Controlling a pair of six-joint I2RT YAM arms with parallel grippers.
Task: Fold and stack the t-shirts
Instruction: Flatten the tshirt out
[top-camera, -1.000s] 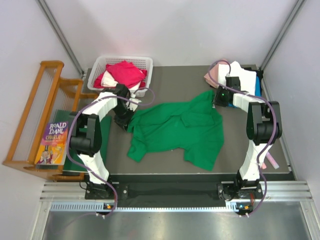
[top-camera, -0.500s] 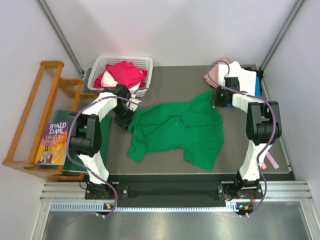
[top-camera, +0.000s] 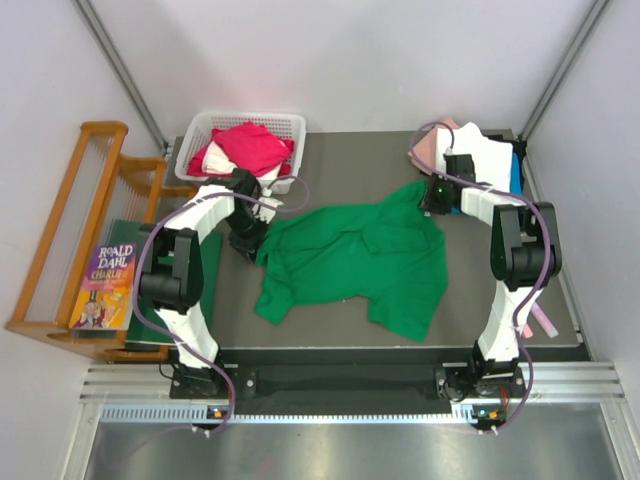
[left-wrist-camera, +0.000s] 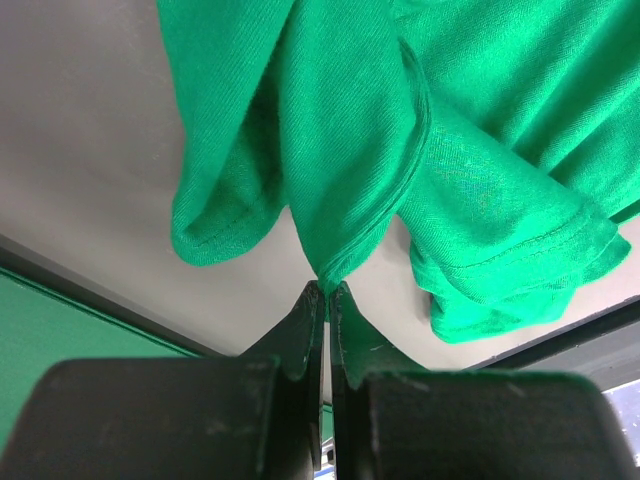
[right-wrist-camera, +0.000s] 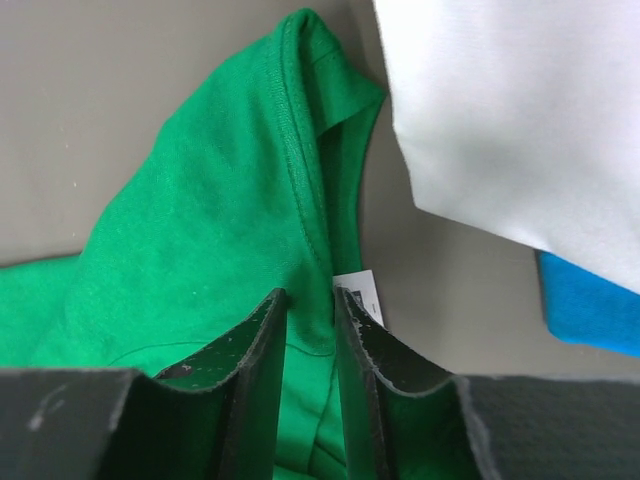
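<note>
Table (top-camera: 350, 160): dark grey top, both arms reaching out over it.

Green t-shirt (top-camera: 350, 255): spread loose and crumpled across mid-table, unfolded, sleeves and hem bunched.

Wooden rack (top-camera: 70, 220): off the left edge of the table, with a Roald Dahl book (top-camera: 105, 285) lying at its near end. A darker green mat (left-wrist-camera: 70, 340) lies flat just beside the table's left edge.

White basket (top-camera: 190, 150): far-left corner, with a red t-shirt (top-camera: 245, 145) heaped inside.

Far-right corner pile: white t-shirt (top-camera: 490, 150) on top, a pink one (top-camera: 425, 148) sticking out left, a blue one (top-camera: 516, 170) showing at the right.

Left gripper (left-wrist-camera: 326, 292): at the green tee's left edge. Jaws pressed together, pinching a pointed fold of the green cloth at the very tips, and the fold hangs off them.

Right gripper (right-wrist-camera: 308, 295): at the tee's far-right end, close to the white tee. Fingers (right-wrist-camera: 262, 335) sit either side of the collar seam with a narrow gap and cloth between. Can't tell if they actually squeeze it.

White neck label (right-wrist-camera: 358, 290): just beside the right-hand finger.
</note>
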